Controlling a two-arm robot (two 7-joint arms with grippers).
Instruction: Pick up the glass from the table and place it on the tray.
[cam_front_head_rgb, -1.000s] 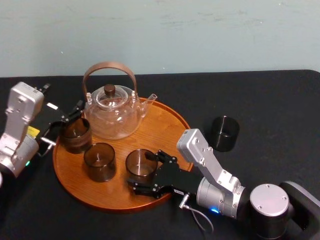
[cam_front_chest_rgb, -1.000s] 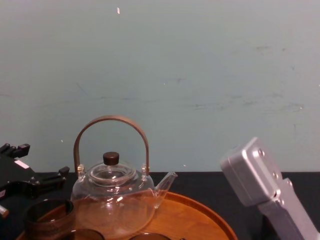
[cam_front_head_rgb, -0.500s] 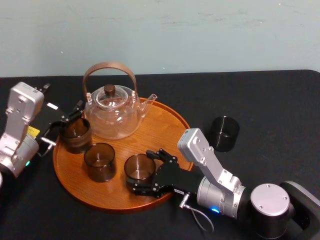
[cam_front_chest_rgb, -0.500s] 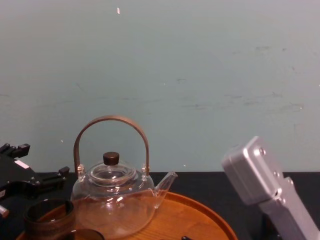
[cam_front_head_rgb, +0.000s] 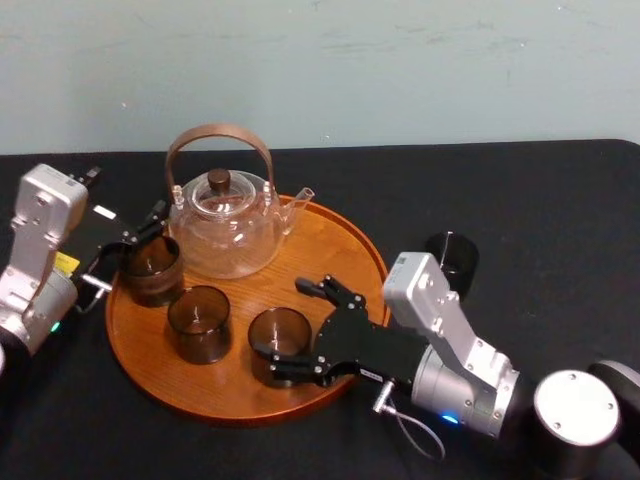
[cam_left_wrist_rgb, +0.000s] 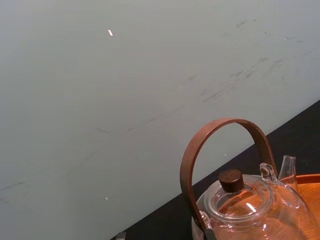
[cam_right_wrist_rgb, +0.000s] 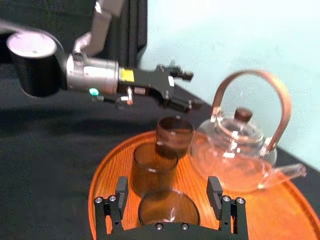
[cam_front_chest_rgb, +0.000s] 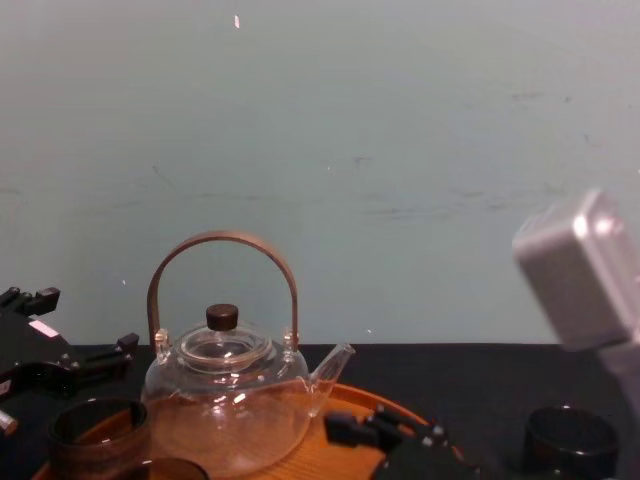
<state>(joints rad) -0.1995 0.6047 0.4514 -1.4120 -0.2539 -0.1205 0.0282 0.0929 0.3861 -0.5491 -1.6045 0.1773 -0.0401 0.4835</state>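
Now your right gripper (cam_front_head_rgb: 285, 328) spread open over tray (cam_front_head_rgb: 330, 250), fingers (cam_right_wrist_rgb: 120, 192) above glass (cam_front_head_rgb: 277, 332). Glass upright on tray, below fingertips. Beyond gripper: second tumbler (cam_front_head_rgb: 199, 322), then third tumbler (cam_front_head_rgb: 152, 268), teapot (cam_front_head_rgb: 225, 225) off to side. Behind gripper's wrist, spare tumbler (cam_front_head_rgb: 452, 260) on table (cam_front_head_rgb: 540, 220). Left gripper (cam_front_head_rgb: 135, 235) across tray, beside third tumbler.
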